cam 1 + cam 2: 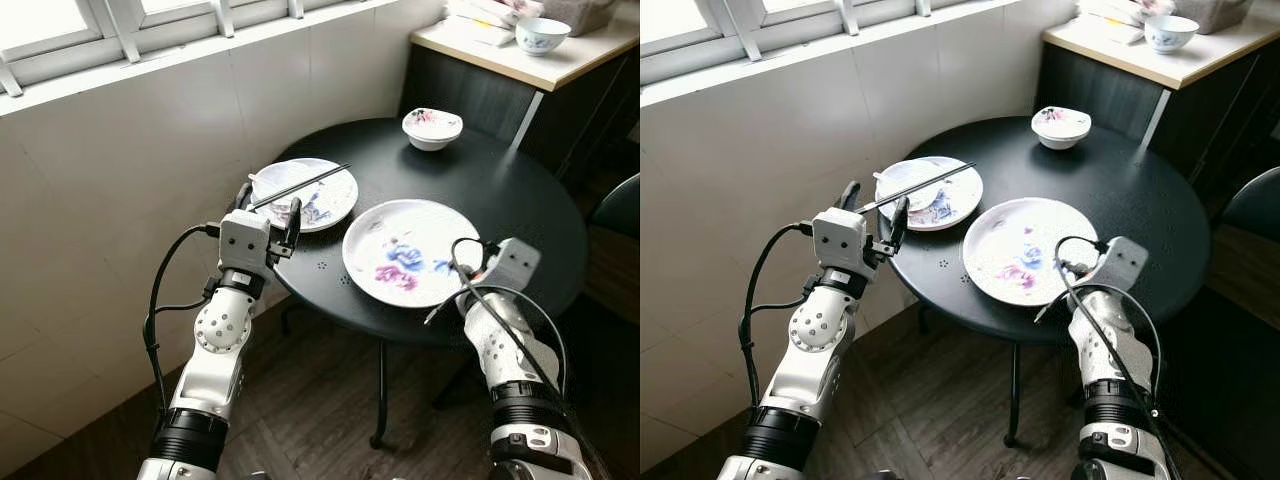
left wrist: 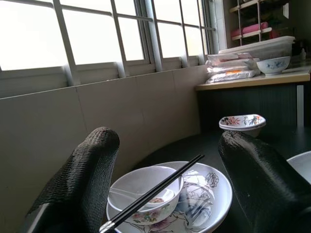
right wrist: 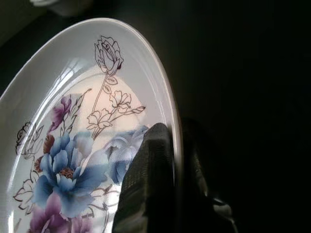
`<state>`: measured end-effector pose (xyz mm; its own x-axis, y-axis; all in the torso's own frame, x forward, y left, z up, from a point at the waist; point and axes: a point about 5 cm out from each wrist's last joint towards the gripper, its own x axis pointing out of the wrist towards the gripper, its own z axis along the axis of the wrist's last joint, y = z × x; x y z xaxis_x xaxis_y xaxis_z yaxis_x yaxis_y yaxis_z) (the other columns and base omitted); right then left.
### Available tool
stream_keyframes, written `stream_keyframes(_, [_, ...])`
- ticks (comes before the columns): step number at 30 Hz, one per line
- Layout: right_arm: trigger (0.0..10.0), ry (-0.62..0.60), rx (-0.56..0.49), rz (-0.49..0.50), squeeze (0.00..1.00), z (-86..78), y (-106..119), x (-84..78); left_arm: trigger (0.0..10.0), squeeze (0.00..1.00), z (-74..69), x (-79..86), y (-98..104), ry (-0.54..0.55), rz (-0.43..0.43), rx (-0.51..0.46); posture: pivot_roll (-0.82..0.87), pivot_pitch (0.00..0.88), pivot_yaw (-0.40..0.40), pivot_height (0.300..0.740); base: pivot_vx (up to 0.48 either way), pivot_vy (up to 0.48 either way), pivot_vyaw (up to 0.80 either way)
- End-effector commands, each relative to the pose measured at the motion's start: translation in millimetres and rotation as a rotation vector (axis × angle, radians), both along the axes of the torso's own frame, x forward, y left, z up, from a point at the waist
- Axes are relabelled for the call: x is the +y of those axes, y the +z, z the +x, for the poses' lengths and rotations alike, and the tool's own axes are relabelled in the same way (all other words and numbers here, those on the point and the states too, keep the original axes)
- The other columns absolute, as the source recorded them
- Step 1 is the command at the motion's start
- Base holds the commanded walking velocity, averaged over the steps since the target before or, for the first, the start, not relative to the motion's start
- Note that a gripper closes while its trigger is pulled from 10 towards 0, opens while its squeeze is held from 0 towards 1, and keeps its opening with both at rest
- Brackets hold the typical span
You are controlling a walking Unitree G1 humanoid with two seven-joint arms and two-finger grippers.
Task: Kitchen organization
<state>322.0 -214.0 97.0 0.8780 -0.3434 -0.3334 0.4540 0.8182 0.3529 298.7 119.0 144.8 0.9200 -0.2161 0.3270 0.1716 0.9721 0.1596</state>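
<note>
Your right gripper (image 3: 177, 179) is clamped on the near right rim of the large plate (image 1: 415, 250): one black finger (image 3: 146, 184) lies on the painted face, the other sits under the edge. That plate is white, with blue and purple flowers and a thin outlined rose, and lies on the near side of the round black table (image 1: 500, 190). Its underside and the lower finger are lost in shadow.

Your left gripper (image 2: 165, 194) hangs with its fingers spread apart and nothing between them, just off the table's near left edge. Beyond it sits a smaller flowered plate (image 1: 330, 205) carrying a bowl (image 2: 146, 191) with a white spoon (image 2: 141, 196) inside and black chopsticks (image 1: 300, 187) laid across. A small flowered dish (image 1: 432, 127) stands at the far side. The chopsticks' near tips are cut off in the left wrist view.
</note>
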Motion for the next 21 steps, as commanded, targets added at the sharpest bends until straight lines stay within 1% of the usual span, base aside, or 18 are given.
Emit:
stream_keyframes(1, [0.0,-0.080,-0.018,-0.037,0.00,-1.7,6.6,-12.4,10.0,0.00,1.1,-0.1,-1.6,0.009,0.004,0.009,-0.09,0.000,0.020,0.740,0.000,0.000,0.00])
stream_keyframes(4, [0.0,-0.109,-0.064,-0.102,0.00,-2.6,16.3,-17.7,10.0,0.00,1.2,-0.1,-1.8,0.009,0.004,0.009,-0.09,0.000,0.020,0.740,0.000,0.000,0.00])
stream_keyframes(9, [0.0,-0.147,-0.217,-0.228,0.00,-2.4,43.3,-19.6,10.0,0.00,1.4,-0.4,-1.9,0.009,0.004,0.010,-0.09,0.000,0.021,0.740,0.000,0.000,0.00])
stream_keyframes(11, [0.0,-0.148,-0.233,-0.239,0.00,-2.2,46.2,-19.4,10.0,0.00,1.5,-0.5,-1.8,0.009,0.004,0.010,-0.09,0.000,0.020,0.740,0.000,0.000,0.00])
stream_keyframes(12, [0.0,-0.147,-0.288,-0.278,0.00,-1.9,56.5,-18.5,10.0,0.00,1.7,-0.4,-1.7,0.010,0.004,0.010,-0.09,0.000,0.020,0.740,0.000,0.000,0.00])
stream_keyframes(14, [0.0,-0.146,-0.359,-0.329,0.00,-2.5,68.6,-17.3,10.0,0.00,1.6,0.0,-1.7,0.012,0.003,0.010,-0.09,0.000,0.020,0.740,0.000,0.000,0.00])
stream_keyframes(15, [0.0,-0.144,-0.371,-0.336,0.00,-2.6,70.6,-16.9,10.0,0.00,1.6,0.1,-1.8,0.013,0.003,0.010,-0.09,0.000,0.020,0.740,0.000,0.000,0.00])
stream_keyframes(16, [0.0,-0.137,-0.430,-0.372,0.00,-2.8,81.5,-14.8,10.0,0.00,1.8,0.6,-1.7,0.016,0.004,0.009,-0.09,0.000,0.017,0.740,0.000,0.000,0.00])
stream_keyframes(17, [0.0,-0.137,-0.430,-0.372,0.00,-2.8,81.5,-14.8,10.0,0.00,1.8,0.6,-1.7,0.016,0.004,0.009,-0.09,0.000,0.017,0.740,0.000,0.000,0.00])
stream_keyframes(18, [0.0,-0.112,-0.531,-0.444,0.00,-4.2,98.7,-9.0,10.0,0.00,2.0,0.7,-1.7,0.018,0.003,0.010,-0.09,0.000,0.017,0.740,0.000,0.000,0.00])
stream_keyframes(19, [0.0,-0.091,-0.589,-0.481,0.00,-5.4,107.7,-3.8,10.0,0.00,2.2,0.7,-1.8,0.019,0.003,0.010,-0.09,0.000,0.017,0.740,0.000,0.000,0.00])
stream_keyframes(21, [0.0,-0.084,-0.608,-0.491,0.00,-5.9,110.3,-1.8,10.0,0.00,2.3,0.8,-1.7,0.019,0.003,0.010,-0.09,0.000,0.017,0.740,0.000,0.000,0.00])
